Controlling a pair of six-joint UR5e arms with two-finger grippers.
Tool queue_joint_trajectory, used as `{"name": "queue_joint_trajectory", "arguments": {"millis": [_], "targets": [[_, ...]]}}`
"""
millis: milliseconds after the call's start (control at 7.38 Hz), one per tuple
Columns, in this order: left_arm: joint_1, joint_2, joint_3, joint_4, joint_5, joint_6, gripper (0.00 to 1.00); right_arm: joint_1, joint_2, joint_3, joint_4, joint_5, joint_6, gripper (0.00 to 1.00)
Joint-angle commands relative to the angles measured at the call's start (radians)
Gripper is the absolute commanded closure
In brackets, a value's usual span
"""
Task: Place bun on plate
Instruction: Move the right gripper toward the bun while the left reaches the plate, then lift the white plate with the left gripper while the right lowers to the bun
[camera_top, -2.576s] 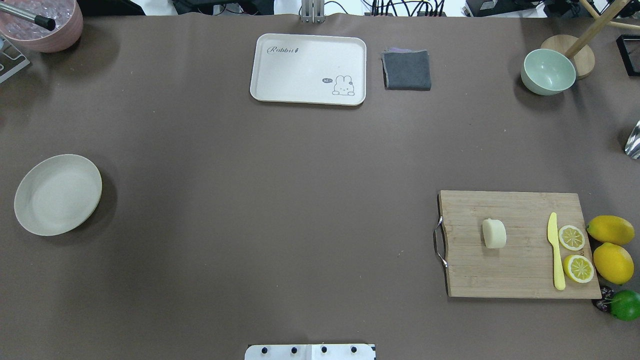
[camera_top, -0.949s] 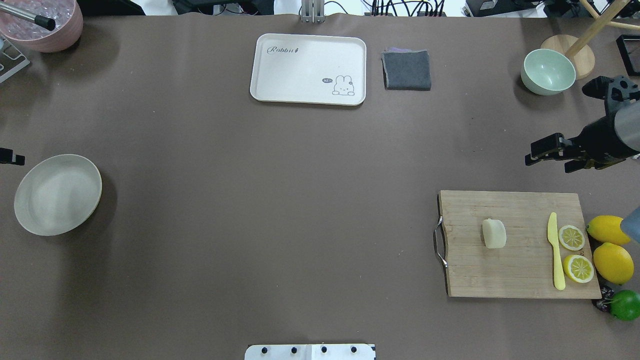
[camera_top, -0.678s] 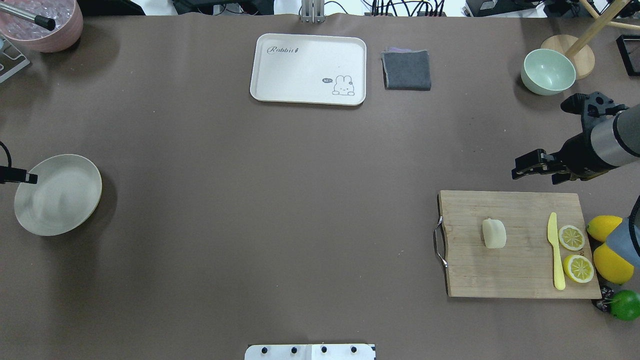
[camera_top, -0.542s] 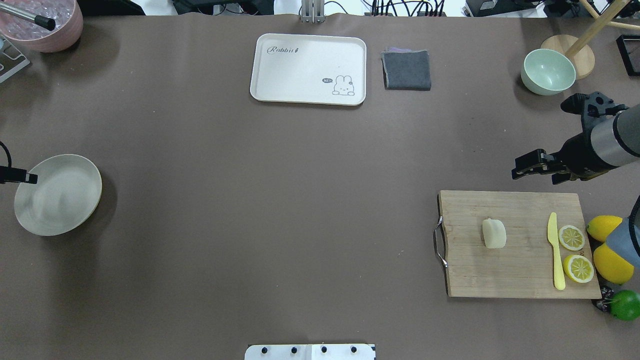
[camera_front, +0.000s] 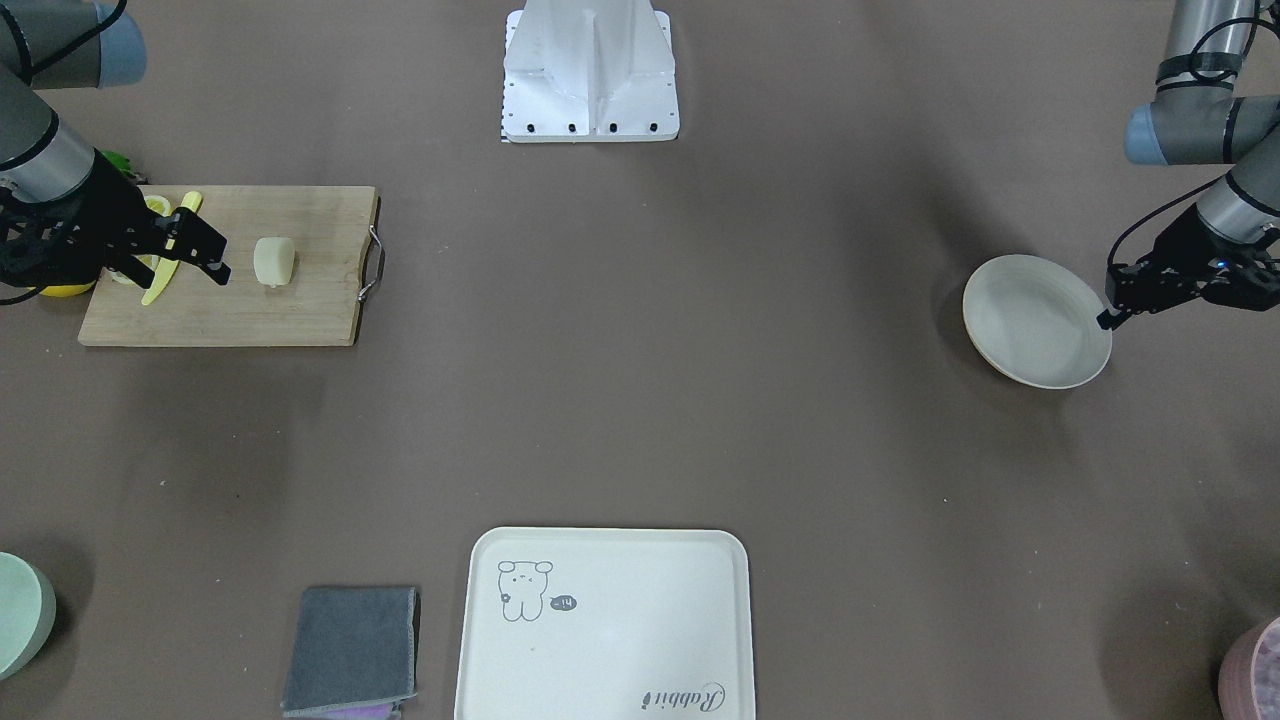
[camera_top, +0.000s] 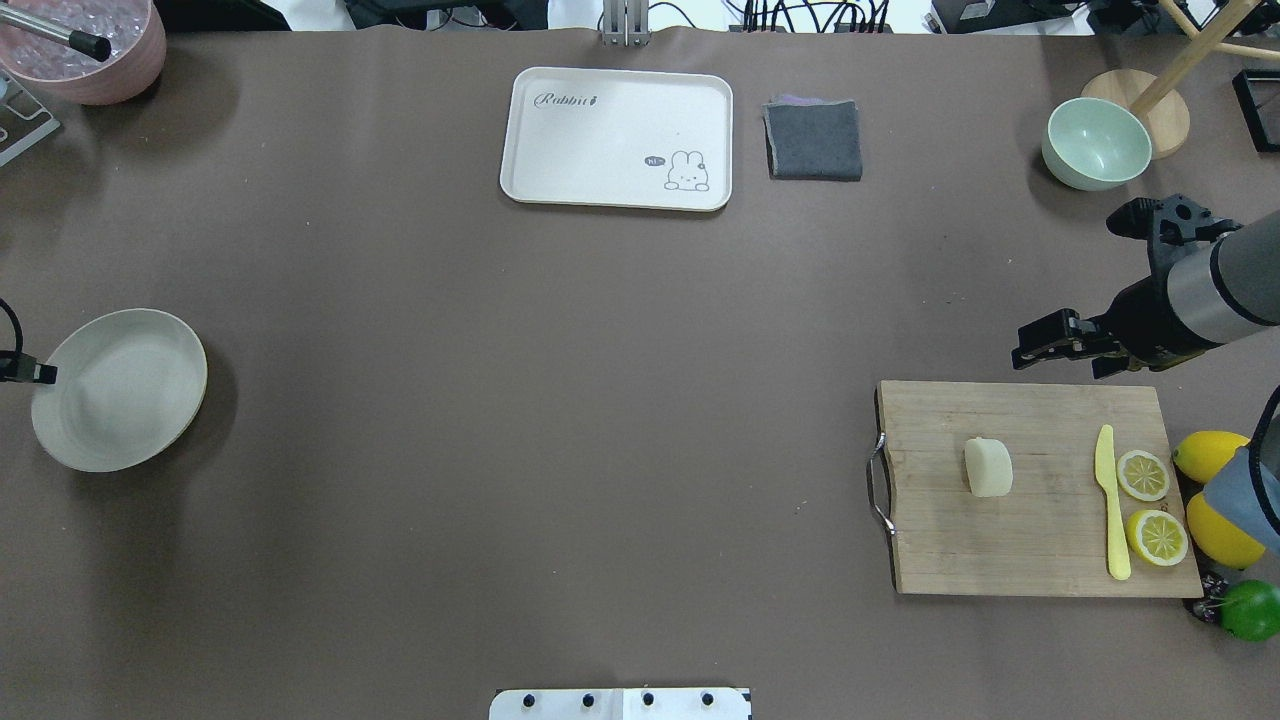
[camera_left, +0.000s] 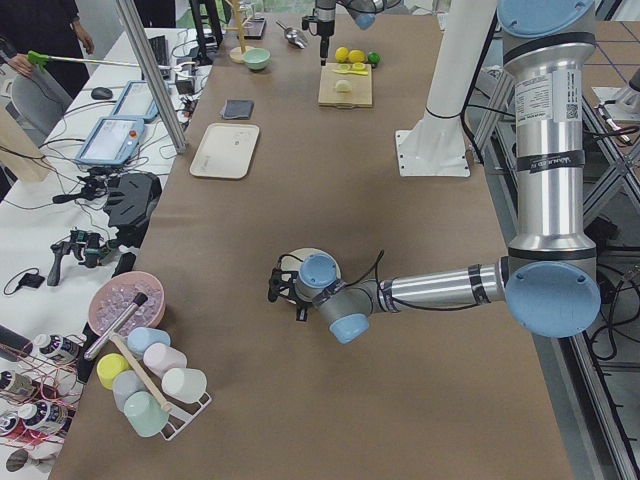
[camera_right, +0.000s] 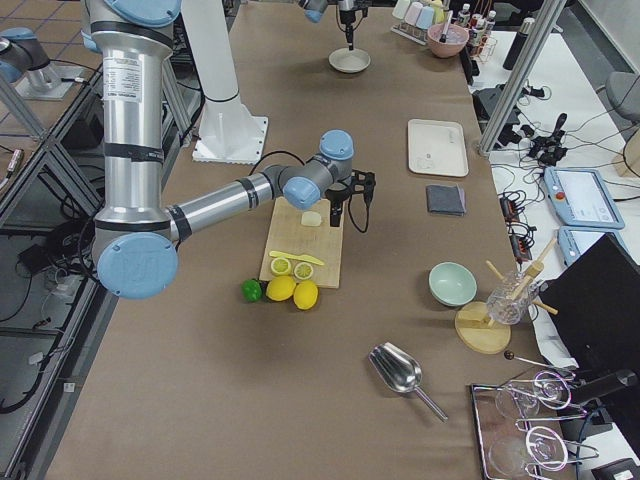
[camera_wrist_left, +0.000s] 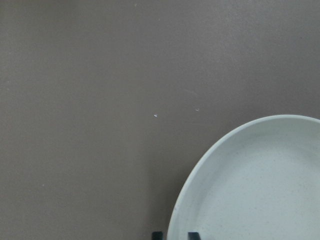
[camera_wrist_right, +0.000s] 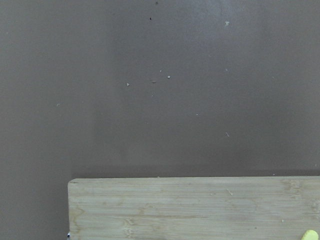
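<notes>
One smooth rounded bun (camera_top: 988, 467) on wooden board (camera_top: 1040, 545); round plate (camera_top: 118, 390) at 9 o'clock; right jaws apart, left jaws unclear.

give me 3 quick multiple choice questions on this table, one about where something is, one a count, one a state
1. Where does the bun lie?
A. in the green bowl
B. on the rabbit tray
C. on the cutting board

2. How many lemon slices lie on the board?
A. one
B. two
C. four

3. What state is the plate in?
A. upright and empty
B. turned upside down
C. upright with food on it

Answers:
1 C: the overhead view shows it resting near the middle of the wooden board.
2 B: two cut rounds lie next to the yellow knife.
3 A: its hollow faces up and nothing lies inside it.
</notes>
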Motion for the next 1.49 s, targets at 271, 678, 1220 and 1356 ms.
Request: {"name": "queue_joint_trajectory", "arguments": {"millis": [271,678,1220,1356], "targets": [[-0.145,-0.092,-0.008,0.08,-0.291,-0.012,1.0,-0.002,0.008,0.018,-0.002,0.001,0.002,0.0],[-0.158,-0.243,-0.125,0.298,-0.291,-0.137,1.0,-0.04,0.02,0.025,-0.009,-0.031,0.035,0.0],[0.067,-0.402,-0.172,0.329,-0.047,-0.439,1.0,-0.22,0.032,0.019,-0.025,-0.2,0.108,0.0],[0.08,-0.457,-0.18,0.402,-0.013,-0.453,1.0,-0.231,0.026,0.018,-0.025,-0.2,0.106,0.0]]}}
